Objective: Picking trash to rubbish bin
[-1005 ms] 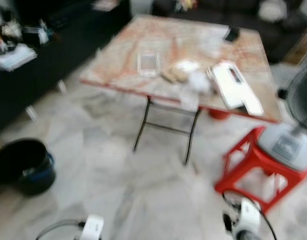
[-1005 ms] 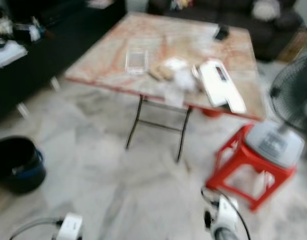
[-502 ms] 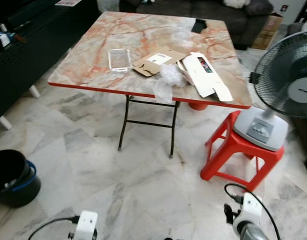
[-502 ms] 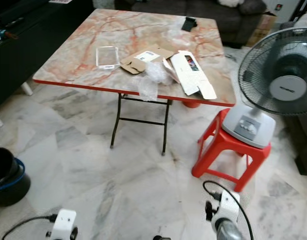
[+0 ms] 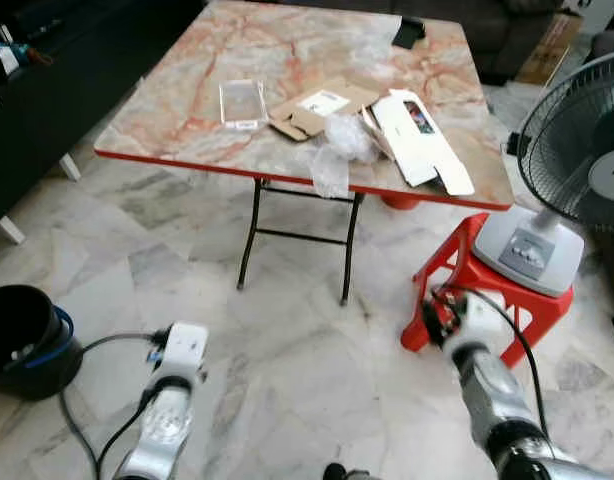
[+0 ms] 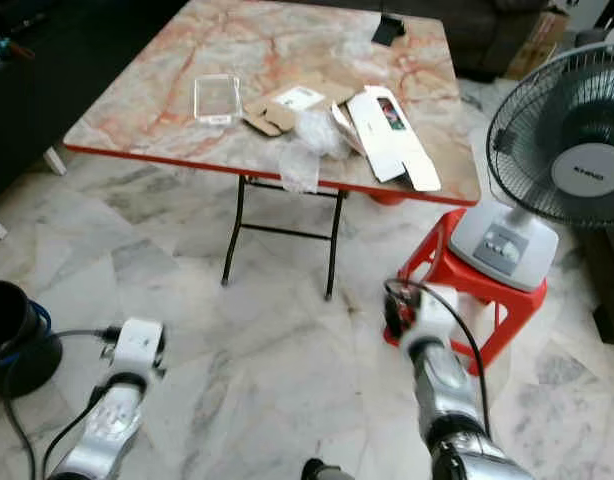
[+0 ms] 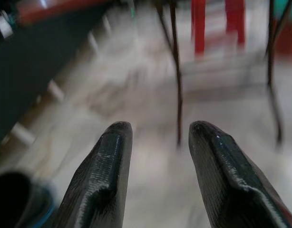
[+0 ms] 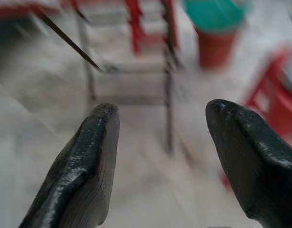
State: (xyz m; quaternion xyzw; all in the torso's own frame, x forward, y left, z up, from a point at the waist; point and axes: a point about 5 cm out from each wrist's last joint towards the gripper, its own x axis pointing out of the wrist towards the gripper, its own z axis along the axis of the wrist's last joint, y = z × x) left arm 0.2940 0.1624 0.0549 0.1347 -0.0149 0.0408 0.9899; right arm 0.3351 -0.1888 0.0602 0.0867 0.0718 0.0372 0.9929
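Note:
Trash lies on a marble-patterned folding table (image 5: 177, 110): a clear plastic tray (image 5: 242, 100), a torn brown cardboard piece (image 5: 312, 110), crumpled clear plastic wrap (image 5: 339, 148) at the near edge, and a flattened white carton (image 5: 419, 135). A black rubbish bin (image 5: 22, 335) with a blue rim stands on the floor at the far left. My left arm (image 5: 175, 365) and right arm (image 5: 467, 335) reach forward low over the floor, short of the table. The left gripper (image 7: 160, 128) is open and holds nothing. The right gripper (image 8: 162, 109) is open too, nothing between its fingers.
A fan (image 5: 587, 150) sits on a red stool (image 5: 467, 285) right of the table, close to my right arm. A dark cabinet (image 5: 47, 90) runs along the left. A black object (image 5: 410, 32) lies at the table's far edge. Marble floor lies between me and the table.
The camera has steadied and shifted, so the table sits a little nearer. Both arms have lifted forward and stretch further into the head views.

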